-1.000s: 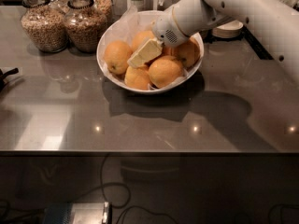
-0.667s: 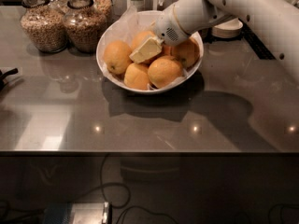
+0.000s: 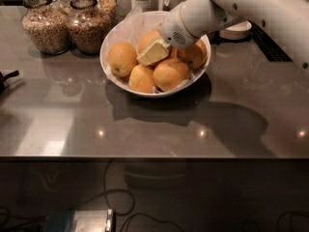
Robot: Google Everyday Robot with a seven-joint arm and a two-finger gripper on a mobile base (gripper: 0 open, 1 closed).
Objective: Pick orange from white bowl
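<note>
The white bowl (image 3: pixel 103 57), lined with crinkled white paper, stands at the back middle of the grey counter and holds several oranges. One large orange (image 3: pixel 170 74) lies at the front right, another (image 3: pixel 121 58) at the left, and one (image 3: pixel 148 38) at the back middle. My gripper (image 3: pixel 153 52) reaches in from the upper right on its white arm (image 3: pixel 203 16). Its pale tip lies down among the oranges, on the back middle one and between the left and front right ones. The arm hides part of the bowl's far right side.
Two glass jars of grain (image 3: pixel 46 25) (image 3: pixel 89 28) stand just left of the bowl at the back. A stack of white saucers (image 3: pixel 236 30) sits behind the arm at right. A black object (image 3: pixel 6 79) pokes in at the left edge. The counter's front edge (image 3: pixel 154 156) runs across.
The gripper and arm have barely moved; the tip stays down among the oranges in the bowl. The oranges lie as before.
</note>
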